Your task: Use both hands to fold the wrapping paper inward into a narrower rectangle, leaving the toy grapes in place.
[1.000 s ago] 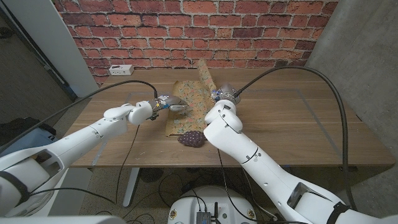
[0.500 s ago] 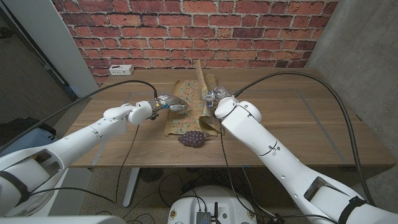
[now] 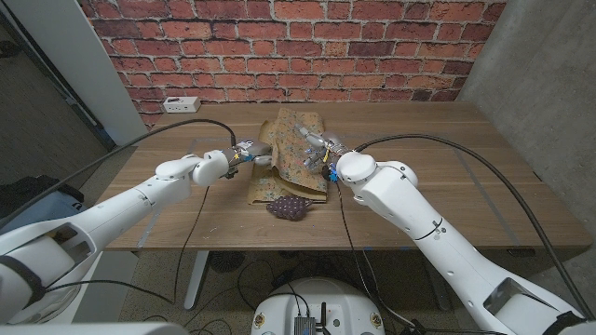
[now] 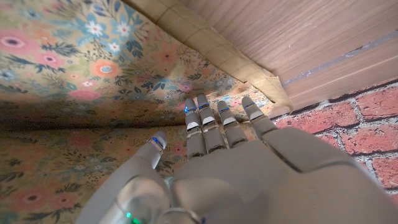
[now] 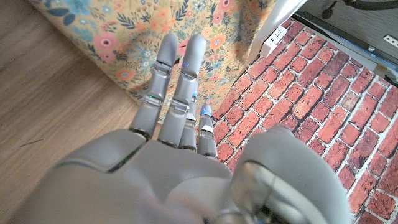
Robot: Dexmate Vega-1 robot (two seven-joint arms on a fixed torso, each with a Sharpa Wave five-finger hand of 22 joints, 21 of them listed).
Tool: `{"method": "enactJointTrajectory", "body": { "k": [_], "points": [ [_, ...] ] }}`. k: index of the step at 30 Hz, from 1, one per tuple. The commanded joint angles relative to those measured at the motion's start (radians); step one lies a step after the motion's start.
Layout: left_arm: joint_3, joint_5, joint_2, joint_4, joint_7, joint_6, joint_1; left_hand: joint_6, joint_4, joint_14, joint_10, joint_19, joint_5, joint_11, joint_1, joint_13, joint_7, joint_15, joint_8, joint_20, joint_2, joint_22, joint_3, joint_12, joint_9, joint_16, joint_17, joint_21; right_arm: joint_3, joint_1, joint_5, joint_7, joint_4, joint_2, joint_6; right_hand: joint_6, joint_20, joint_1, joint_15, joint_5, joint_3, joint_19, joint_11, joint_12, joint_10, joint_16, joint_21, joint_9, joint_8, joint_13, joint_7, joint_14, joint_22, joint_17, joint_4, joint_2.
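Now mid-table: paper, floral, right flap lifted and tipped leftward. Grapes at near edge, partly on paper. Left hand on left edge, fingers straight, apart. Right hand against flap, fingers extended; grip cannot tell.

Even, soft indoor light, faint shadows; wrist views blur close up, head view bows at edges.

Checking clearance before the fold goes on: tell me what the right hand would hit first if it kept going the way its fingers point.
Most likely the wrapping paper: the right hand has its fingers aimed at the floral sheet, though depth is unclear.
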Motion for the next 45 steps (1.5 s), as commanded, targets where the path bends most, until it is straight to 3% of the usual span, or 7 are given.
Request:
{"method": "enactJointTrajectory", "body": {
  "k": [1, 13, 23, 26, 36, 40, 45],
  "points": [
    [-0.033, 0.019, 0.022, -0.038, 0.123, -0.01, 0.044, 0.06, -0.014, 0.034, 0.019, 0.021, 0.001, 0.023, 0.013, 0.004, 0.007, -0.007, 0.015, 0.021, 0.022, 0.001, 0.014, 0.006, 0.001, 0.005, 0.003, 0.001, 0.007, -0.003, 0.137, -0.07, 0.026, -0.056, 0.11, -0.004, 0.009, -0.018, 0.012, 0.009, -0.003, -0.028, -0.002, -0.013, 0.01, -0.003, -0.003, -0.002, 0.005, -0.006, 0.005, -0.028, 0.01, 0.008, -0.003, 0.016],
    [-0.112, 0.094, -0.008, 0.013, 0.707, -0.075, 0.161, 0.329, -0.155, 0.337, 0.265, 0.17, -0.03, 0.049, 0.167, 0.043, 0.044, -0.007, 0.081, 0.038, 0.091, 0.019, 0.071, 0.095, 0.032, 0.075, 0.033, 0.061, -0.043, 0.016, 0.119, -0.164, 0.002, -0.09, 0.092, 0.016, 0.013, 0.018, 0.017, 0.013, 0.026, -0.05, -0.002, -0.032, 0.013, -0.006, -0.005, -0.008, 0.012, -0.02, 0.009, -0.048, 0.018, -0.003, -0.036, 0.036],
    [-0.087, 0.113, -0.092, 0.226, 1.139, -0.319, 0.114, 0.416, -0.204, 0.58, 0.444, 0.308, 0.004, 0.053, 0.465, 0.832, 0.099, -0.01, 0.589, 0.002, 0.115, 0.186, 0.001, 0.688, 0.609, 0.575, 0.651, 0.332, -0.045, -0.01, 0.117, -0.222, -0.023, -0.1, 0.104, 0.025, 0.013, 0.04, 0.015, 0.011, 0.044, -0.052, -0.002, -0.037, 0.03, -0.003, -0.002, -0.011, 0.014, -0.026, 0.011, -0.047, 0.021, -0.008, -0.052, 0.042],
    [-0.23, 0.195, -0.169, 0.266, 1.148, -0.415, 0.162, 0.428, -0.225, 0.576, 0.453, 0.325, 0.008, 0.053, 0.504, 0.992, 0.091, -0.007, 0.65, 0.002, 0.112, 0.225, -0.019, 0.785, 0.672, 0.678, 0.756, 0.399, -0.043, -0.02, 0.115, -0.234, -0.029, -0.103, 0.118, 0.029, 0.013, 0.044, 0.013, 0.01, 0.048, -0.051, -0.002, -0.038, 0.037, -0.001, 0.0, -0.011, 0.015, -0.028, 0.012, -0.046, 0.022, -0.007, -0.055, 0.043],
    [-0.783, 0.589, -0.503, 0.344, 1.148, -0.772, 0.246, 0.477, -0.276, 0.629, 0.486, 0.366, 0.016, 0.058, 0.591, 1.057, 0.076, -0.019, 0.73, -0.015, 0.105, 0.274, -0.015, 0.936, 0.734, 0.825, 0.867, 0.503, -0.04, -0.045, 0.106, -0.265, -0.041, -0.107, 0.152, 0.045, 0.011, 0.059, 0.012, 0.005, 0.064, -0.05, -0.002, -0.038, 0.06, 0.005, 0.004, -0.013, 0.018, -0.032, 0.019, -0.043, 0.024, -0.007, -0.066, 0.046],
    [-0.684, 0.52, -0.426, 0.306, 1.141, -0.702, 0.247, 0.433, -0.251, 0.57, 0.406, 0.322, 0.02, 0.052, 0.579, 1.049, 0.078, -0.021, 0.682, -0.014, 0.106, 0.293, 0.002, 0.977, 0.664, 0.743, 0.788, 0.533, -0.039, -0.05, 0.103, -0.269, -0.042, -0.108, 0.165, 0.048, 0.011, 0.062, 0.01, 0.003, 0.068, -0.049, -0.002, -0.038, 0.065, 0.007, 0.006, -0.013, 0.018, -0.032, 0.02, -0.044, 0.025, -0.005, -0.068, 0.046],
    [-0.561, 0.277, -0.298, 0.156, 0.894, -0.504, 0.303, 0.318, -0.24, 0.514, 0.324, 0.23, 0.042, 0.036, 0.467, 0.576, 0.067, -0.034, 0.505, -0.002, 0.071, 0.241, 0.106, 0.618, 0.401, 0.394, 0.404, 0.59, -0.036, -0.061, 0.101, -0.273, -0.048, -0.112, 0.182, 0.048, 0.011, 0.064, 0.014, 0.001, 0.074, -0.054, -0.002, -0.041, 0.068, 0.006, 0.006, -0.014, 0.016, -0.033, 0.02, -0.051, 0.025, -0.005, -0.07, 0.046]
  ]
}}
